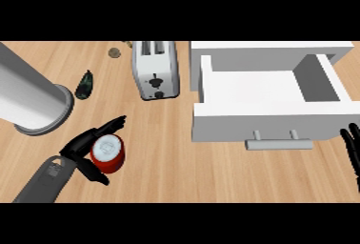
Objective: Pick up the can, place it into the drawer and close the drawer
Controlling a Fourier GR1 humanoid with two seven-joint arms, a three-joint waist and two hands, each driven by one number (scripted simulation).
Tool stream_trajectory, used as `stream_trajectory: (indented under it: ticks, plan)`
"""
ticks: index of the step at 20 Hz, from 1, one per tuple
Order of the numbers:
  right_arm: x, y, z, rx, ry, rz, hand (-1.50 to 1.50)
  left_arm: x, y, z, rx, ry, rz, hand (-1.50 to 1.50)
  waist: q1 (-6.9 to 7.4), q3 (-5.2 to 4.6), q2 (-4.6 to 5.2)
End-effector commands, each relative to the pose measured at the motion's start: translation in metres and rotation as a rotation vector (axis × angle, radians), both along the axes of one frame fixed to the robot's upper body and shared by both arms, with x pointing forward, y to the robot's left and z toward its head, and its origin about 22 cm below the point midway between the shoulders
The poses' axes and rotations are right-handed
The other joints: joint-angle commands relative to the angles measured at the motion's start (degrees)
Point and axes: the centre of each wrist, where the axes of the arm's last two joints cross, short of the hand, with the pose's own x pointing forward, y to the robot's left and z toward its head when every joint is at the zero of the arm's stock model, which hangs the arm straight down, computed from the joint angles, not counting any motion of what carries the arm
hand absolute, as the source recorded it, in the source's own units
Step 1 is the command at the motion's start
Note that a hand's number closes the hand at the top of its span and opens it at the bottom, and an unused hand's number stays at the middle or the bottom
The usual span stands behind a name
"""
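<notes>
Sitting at the lower left of the frame, the short red cylindrical can with a white lid [108, 154] rests on the light wooden desk [175, 167], with the left robot hand [83, 151] open around it, so the pick-up step looks underway. Next comes a lift and carry rightward to the open white drawer [262, 89]. At the right edge, the right robot hand [350, 148] rests with straight fingers.

The can [109, 155] is showing a red body and a white top with a faint grey mark. The black left hand [85, 143] is contrasting with its grey forearm [44, 183]. The open drawer [271, 107] is showing white, its handle [278, 144] pale grey. The toaster [155, 70] is light grey with black knobs on the light, wood-grained counter [211, 167].
</notes>
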Motion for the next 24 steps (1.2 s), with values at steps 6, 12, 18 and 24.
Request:
stream_trajectory:
  ticks: [6, 12, 18, 24]
  plan:
    - [-0.004, 0.006, 0.009, 0.005, -0.012, 0.009, -1.50, -0.004, -0.003, -0.003, -0.162, 0.016, -0.128, -1.50, 0.04, -0.08, 0.08]
    - [-0.001, -0.015, 0.003, 0.029, -0.021, -0.016, -1.50, -0.003, -0.037, -0.004, -0.200, 0.050, -0.181, 1.50, 0.61, 0.02, -0.15]
    - [-0.006, -0.001, 0.005, 0.007, -0.006, -0.016, -1.50, -0.014, -0.051, -0.010, -0.254, 0.078, -0.219, 1.50, 0.69, -0.01, -0.16]
    - [-0.014, -0.008, 0.000, 0.021, -0.004, -0.065, -1.50, -0.020, 0.007, -0.009, -0.275, -0.042, 0.740, 1.50, 3.45, 0.14, -0.56]
